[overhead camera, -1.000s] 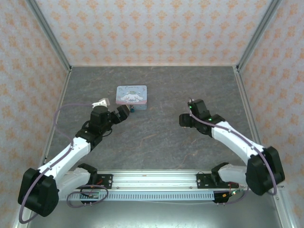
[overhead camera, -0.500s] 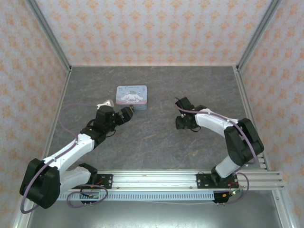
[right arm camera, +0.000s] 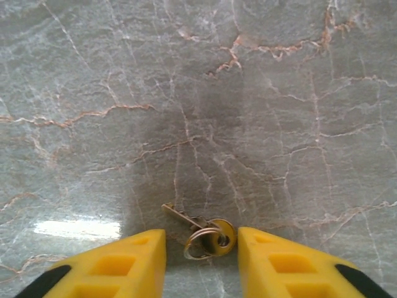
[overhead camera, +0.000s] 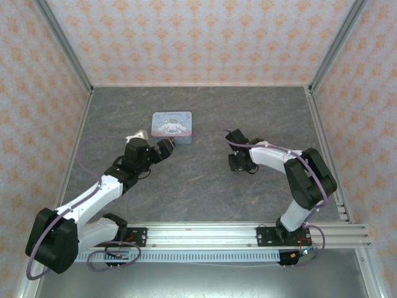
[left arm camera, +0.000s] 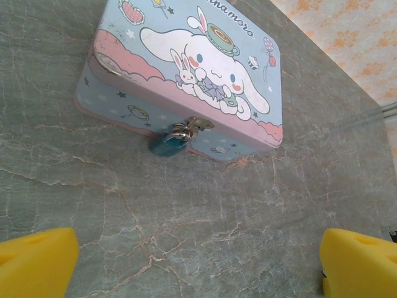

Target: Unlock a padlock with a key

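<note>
**A:** Where's the key (right arm camera: pixel 197 225) lying?

**B:** Flat on the table (right arm camera: pixel 279 112), right between the fingers of the right gripper (right arm camera: pixel 200 248). The fingers are spread and hold nothing. The ring and round head sit nearest the hand, and the thin blade slants away from it.

**A:** How will it handle?

**B:** I'd say light, hard and thin, and on that smooth stone top it will likely skate if one finger reaches it first. The head with its ring looks like the thickest part, so pinch there and leave the blade free. The ring looks loose and may flop.

**A:** And the padlock (left arm camera: pixel 166 144)?

**B:** It hangs from the latch (left arm camera: pixel 193 125) on the front of the tin (left arm camera: pixel 186 62), ahead of the left gripper (left arm camera: pixel 198 264) and apart from it. That hand is spread wide and empty too. The lock is small and stiff and probably swings on its shackle. I'd take its body by the sides. The tin looks light enough to slide when pushed.

**A:** Is there room to move?

**B:** There's bare table all round the key and between the left fingers and the tin. The one close edge is the tin's front wall, right behind the lock.
</note>
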Controlling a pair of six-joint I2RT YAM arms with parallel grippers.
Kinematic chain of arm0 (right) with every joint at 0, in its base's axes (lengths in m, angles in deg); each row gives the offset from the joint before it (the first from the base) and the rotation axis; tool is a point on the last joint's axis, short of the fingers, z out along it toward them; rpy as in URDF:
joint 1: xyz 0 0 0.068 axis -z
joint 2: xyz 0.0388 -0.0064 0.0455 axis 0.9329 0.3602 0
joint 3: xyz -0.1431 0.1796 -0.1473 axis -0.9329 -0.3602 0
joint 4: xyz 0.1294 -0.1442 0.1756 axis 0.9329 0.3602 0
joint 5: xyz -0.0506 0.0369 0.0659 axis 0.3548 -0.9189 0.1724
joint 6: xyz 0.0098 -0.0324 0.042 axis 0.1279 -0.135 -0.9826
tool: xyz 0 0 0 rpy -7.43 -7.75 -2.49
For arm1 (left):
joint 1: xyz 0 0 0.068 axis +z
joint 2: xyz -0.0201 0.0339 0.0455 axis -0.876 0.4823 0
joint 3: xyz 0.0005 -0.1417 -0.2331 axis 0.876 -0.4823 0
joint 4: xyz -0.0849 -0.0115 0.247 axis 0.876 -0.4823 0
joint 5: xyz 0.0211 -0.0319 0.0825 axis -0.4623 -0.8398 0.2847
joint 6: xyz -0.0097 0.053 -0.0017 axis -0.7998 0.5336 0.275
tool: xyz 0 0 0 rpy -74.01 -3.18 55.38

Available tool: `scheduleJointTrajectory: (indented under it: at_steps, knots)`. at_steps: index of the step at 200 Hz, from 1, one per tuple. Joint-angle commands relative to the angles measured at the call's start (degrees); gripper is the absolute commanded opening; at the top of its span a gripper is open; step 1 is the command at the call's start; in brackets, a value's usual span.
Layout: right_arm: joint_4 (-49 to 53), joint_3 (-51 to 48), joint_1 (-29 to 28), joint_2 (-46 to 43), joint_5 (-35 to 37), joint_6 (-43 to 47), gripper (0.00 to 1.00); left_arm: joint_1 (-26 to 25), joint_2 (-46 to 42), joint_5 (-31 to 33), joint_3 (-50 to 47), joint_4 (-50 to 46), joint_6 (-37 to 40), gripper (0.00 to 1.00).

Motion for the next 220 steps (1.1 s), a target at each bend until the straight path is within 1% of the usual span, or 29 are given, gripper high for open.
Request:
scheduleJointTrajectory:
  at_steps: [1,35,60,77,111,130,150,174,196,220]
  knots:
    - [0.04,-0.82,-0.27,2.08,1.43,-0.51,0.29,-0.43,-1.05,1.83,0.61,-0.86,-0.11,1.00]
    - [-0.09,-1.10,-0.74,0.62,1.98,-0.17,0.12,-0.41,-1.13,1.83,0.64,-1.08,0.14,1.00]
    - [-0.34,-1.31,-0.94,-1.15,2.04,0.16,0.04,-0.45,-1.38,1.75,0.71,-1.20,0.24,1.00]
    - [-0.57,-1.65,-0.90,-2.60,1.84,0.42,0.00,-0.44,-1.72,1.58,0.90,-1.47,0.42,1.00]
    - [-1.81,-2.47,-0.91,-6.73,-1.82,2.25,0.00,-0.45,-3.18,-0.28,1.74,-1.40,0.84,1.00]
    - [-4.38,-3.14,-0.77,-10.20,-8.33,3.06,0.00,-0.45,-4.82,-2.84,2.37,-0.41,1.03,1.00]
    - [-10.13,-4.53,0.55,-14.48,-20.44,2.65,0.00,-0.43,-6.97,-6.17,2.91,1.27,0.97,0.99]
    - [-15.44,-4.46,2.70,-17.78,-32.44,-0.72,0.00,-0.45,-9.32,-9.75,3.97,2.61,0.62,0.96]
    - [-20.05,-3.26,4.25,-18.97,-42.64,-6.41,0.00,-0.41,-10.77,-13.80,4.50,5.97,-0.97,0.93]
    - [-30.36,-2.96,4.56,-19.74,-51.04,-16.83,0.00,-0.45,-11.15,-18.57,4.50,12.95,-4.18,0.88]
